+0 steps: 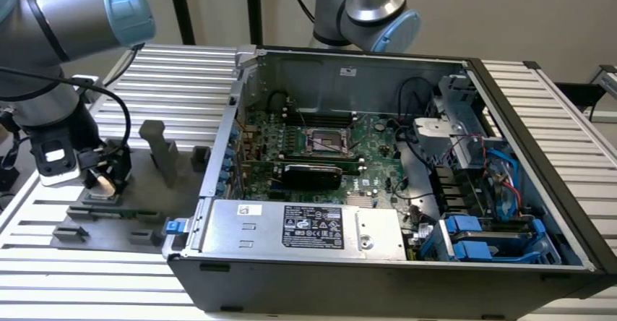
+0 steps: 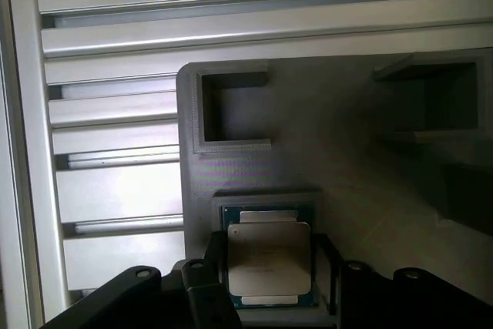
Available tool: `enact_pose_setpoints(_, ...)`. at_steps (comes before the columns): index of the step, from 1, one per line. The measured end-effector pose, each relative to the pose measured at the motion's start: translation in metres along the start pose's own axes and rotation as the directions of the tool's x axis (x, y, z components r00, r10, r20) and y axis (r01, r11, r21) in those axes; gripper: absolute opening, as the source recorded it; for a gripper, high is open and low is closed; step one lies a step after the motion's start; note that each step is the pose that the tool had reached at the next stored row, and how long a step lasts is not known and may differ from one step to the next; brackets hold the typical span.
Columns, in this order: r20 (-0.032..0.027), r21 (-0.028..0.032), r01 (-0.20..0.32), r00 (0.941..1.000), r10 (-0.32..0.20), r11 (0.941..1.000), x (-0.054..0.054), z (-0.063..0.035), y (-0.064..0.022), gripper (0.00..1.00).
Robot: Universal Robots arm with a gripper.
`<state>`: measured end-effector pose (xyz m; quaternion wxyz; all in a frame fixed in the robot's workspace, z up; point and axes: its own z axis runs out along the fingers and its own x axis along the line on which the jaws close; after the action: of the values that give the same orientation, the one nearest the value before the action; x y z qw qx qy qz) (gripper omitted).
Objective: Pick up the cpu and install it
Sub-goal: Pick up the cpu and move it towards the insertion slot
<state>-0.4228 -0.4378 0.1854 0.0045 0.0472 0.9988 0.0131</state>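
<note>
The cpu [image 2: 269, 261], a thin square chip with a pale metallic top, lies flat in a shallow recess of the grey fixture plate [image 2: 347, 167]. My gripper [image 2: 271, 269] is lowered over it, open, with one black finger [image 2: 216, 267] close beside each of two opposite edges. In the exterior view the gripper [image 1: 104, 182] stands low over the fixture plate [image 1: 144, 198] at that view's left, outside the computer case. The motherboard's square metal-framed socket [image 1: 328, 142] sits open-topped in the middle of the board.
The open computer case [image 1: 386, 183] holds the power supply [image 1: 299, 228] along its front and drive bays with cables at the exterior view's right. Upright grey fixture blocks [image 1: 159, 151] rise between gripper and case. A second arm [image 1: 371, 10] stands behind the case. Ribbed aluminium table [image 1: 183, 75].
</note>
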Motion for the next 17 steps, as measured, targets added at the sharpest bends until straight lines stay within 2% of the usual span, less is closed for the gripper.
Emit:
enact_pose_setpoints(3,-0.0001,0.0002,0.000,1.0000,0.000,1.0000,0.000,-0.0023,0.0000,0.55)
enact_pose_setpoints(6,-0.0007,0.0003,0.000,1.0000,0.000,1.0000,0.000,-0.0098,0.0003,0.55)
enact_pose_setpoints(17,-0.0033,0.0006,0.000,1.0000,0.000,1.0000,-0.001,-0.0586,0.0016,0.55)
